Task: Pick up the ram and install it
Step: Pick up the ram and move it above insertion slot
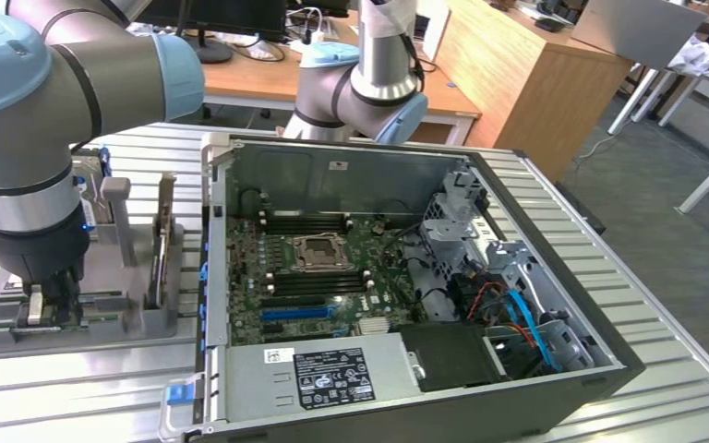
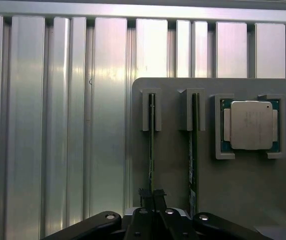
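Note:
The ram point(image 2: 152, 145) is a thin green stick standing on edge in a slot of the grey holder point(image 2: 173, 170). My gripper point(image 2: 152, 196) is shut on its near end, with the black fingers point(image 2: 144, 194) pressed against both faces. In the exterior view my gripper point(image 1: 53, 309) reaches down into the holder point(image 1: 133, 325) at that view's left, beside the open computer case point(image 1: 576, 305). The motherboard point(image 1: 283, 277) lies inside the case with long black slots point(image 1: 311, 224) around the processor socket point(image 1: 318, 251).
A second green stick point(image 2: 194, 150) stands in the neighbouring slot, and a square silver CPU chip point(image 2: 251, 125) sits in a pocket beyond it. The case walls, drive cage point(image 1: 460, 217) and power supply point(image 1: 318, 374) surround the motherboard. Another arm point(image 1: 367, 74) stands behind the case.

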Controlling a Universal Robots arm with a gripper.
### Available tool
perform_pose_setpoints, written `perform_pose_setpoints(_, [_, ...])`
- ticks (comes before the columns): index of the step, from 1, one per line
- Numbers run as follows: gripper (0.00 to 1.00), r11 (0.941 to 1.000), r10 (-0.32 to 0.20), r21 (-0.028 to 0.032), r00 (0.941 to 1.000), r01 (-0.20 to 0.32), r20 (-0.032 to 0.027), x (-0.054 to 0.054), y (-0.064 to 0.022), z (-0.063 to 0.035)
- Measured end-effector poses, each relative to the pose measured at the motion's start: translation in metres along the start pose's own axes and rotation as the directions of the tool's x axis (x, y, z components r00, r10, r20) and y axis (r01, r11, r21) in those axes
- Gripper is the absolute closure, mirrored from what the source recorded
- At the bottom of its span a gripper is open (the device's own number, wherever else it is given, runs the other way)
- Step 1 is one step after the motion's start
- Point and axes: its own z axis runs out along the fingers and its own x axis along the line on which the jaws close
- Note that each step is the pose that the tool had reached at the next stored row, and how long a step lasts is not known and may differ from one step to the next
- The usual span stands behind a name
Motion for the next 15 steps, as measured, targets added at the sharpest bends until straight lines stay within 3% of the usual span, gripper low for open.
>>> perform_pose_setpoints(6, [0.89, 1.0, 0.0, -0.0002, 1.0, 0.0, -0.0001, 0.0, 0.0001, -0.002])
perform_pose_setpoints(15, [0.89, 1.0, 0.0, 0.0, 1.0, 0.0, 0.0, 0.0, 0.0005, -0.0125])
